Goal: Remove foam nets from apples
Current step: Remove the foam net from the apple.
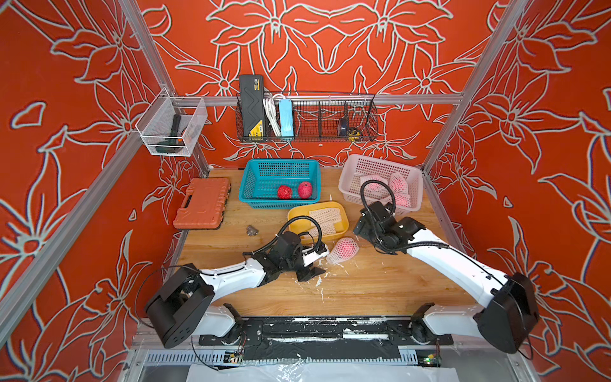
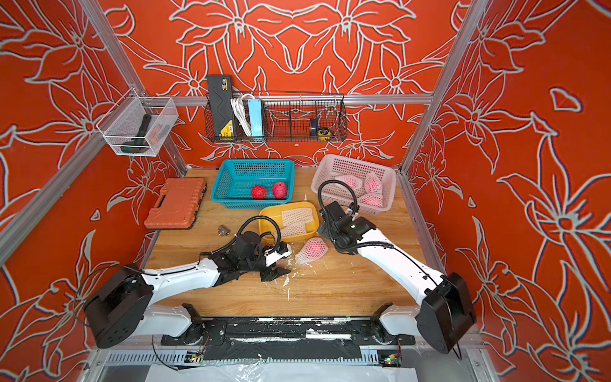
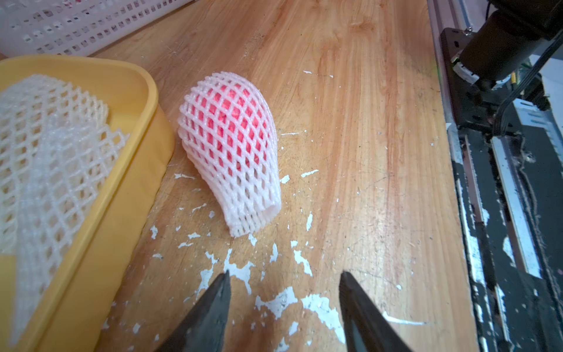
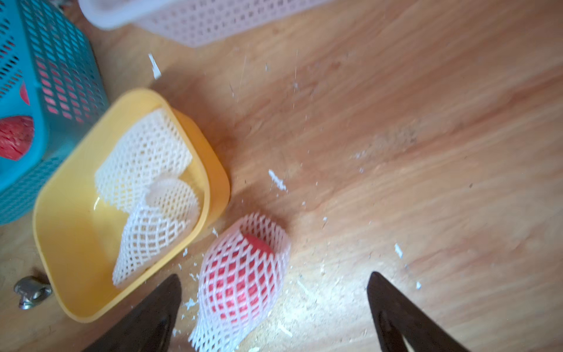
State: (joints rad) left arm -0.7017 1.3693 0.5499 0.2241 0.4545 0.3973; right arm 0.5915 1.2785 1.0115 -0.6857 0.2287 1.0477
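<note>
In both top views, one red apple wrapped in a white foam mesh net (image 1: 344, 249) lies on the wooden table (image 1: 363, 291), a little right of the centre of the frame, just beside the yellow plastic tray (image 1: 346, 221). It seems to be placed apart from the baskets so that both arms can reach it.

In the left wrist view its empty narrow end points down the frame toward the left gripper (image 3: 284, 274). The jaws there stand apart with nothing between them, probably to pinch this loose end. In the right wrist view the right gripper (image 4: 274, 275) is wide open, one finger on each side of the wrapped fruit without touching it, probably to hold it while the net is pulled.

The count is this:
- Two bare red apples (image 1: 285, 191) are in the teal plastic basket (image 1: 264, 202), upper centre.
- Two empty white foam nets (image 1: 325, 220) are in the yellow tray.
- Three netted apples (image 1: 398, 182) are in the pale pink basket (image 1: 380, 164), upper right.

So four nets are not yet removed.
</note>
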